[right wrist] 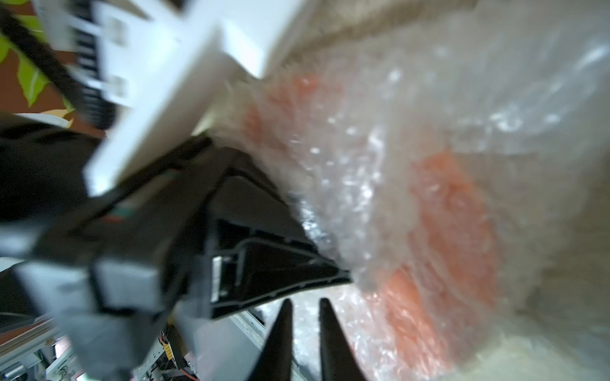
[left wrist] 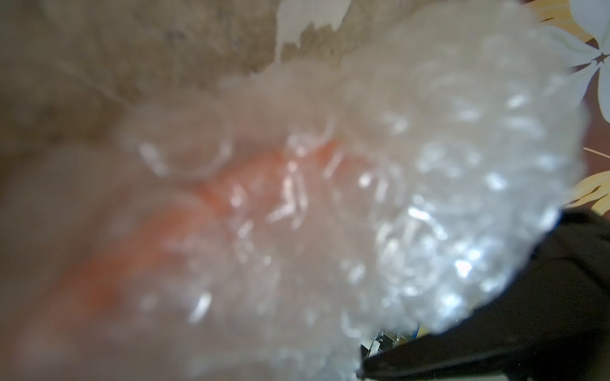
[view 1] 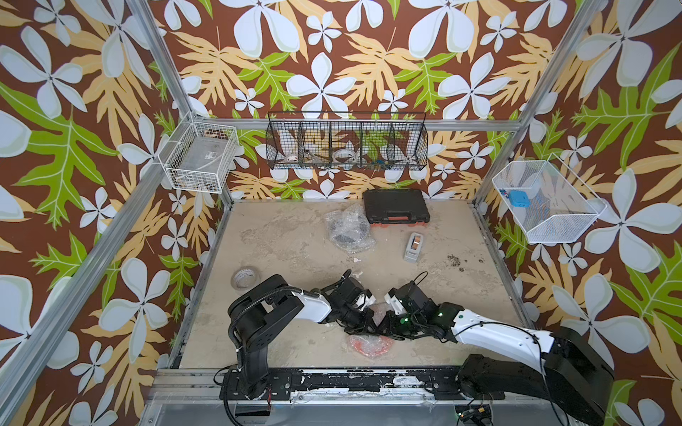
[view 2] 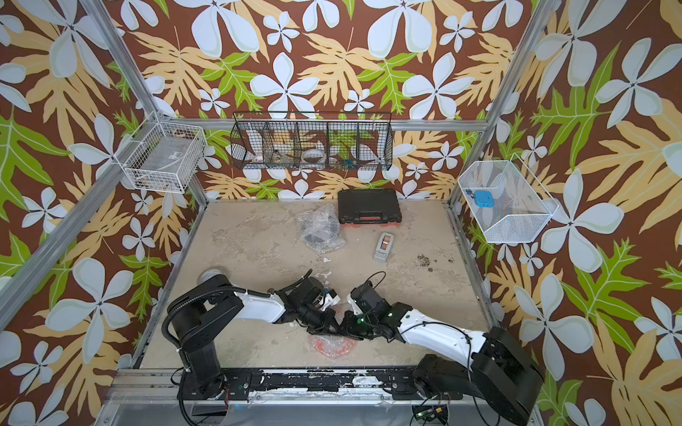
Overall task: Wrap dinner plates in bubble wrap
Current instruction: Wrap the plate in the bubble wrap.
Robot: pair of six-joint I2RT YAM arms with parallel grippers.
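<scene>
An orange dinner plate (view 1: 371, 346) lies near the table's front edge, covered in clear bubble wrap (right wrist: 379, 171). Both grippers meet just above its far side. My left gripper (view 1: 361, 324) is shut, and the bubble wrap (left wrist: 429, 198) bunches up against its camera and hides its fingers. One of its black fingers (right wrist: 280, 250) presses into the wrap in the right wrist view. My right gripper (right wrist: 306, 301) stands next to it, open by a narrow gap, with wrap behind its tips. A black plate (view 1: 348, 231) sits wrapped at the back of the table.
A black tool case (view 1: 396, 210) rests against the back wall, with a grey tape dispenser (view 1: 414, 246) in front of it. A roll of clear tape (view 1: 243, 278) lies behind the left arm. Wire baskets (view 1: 347, 144) hang on the walls.
</scene>
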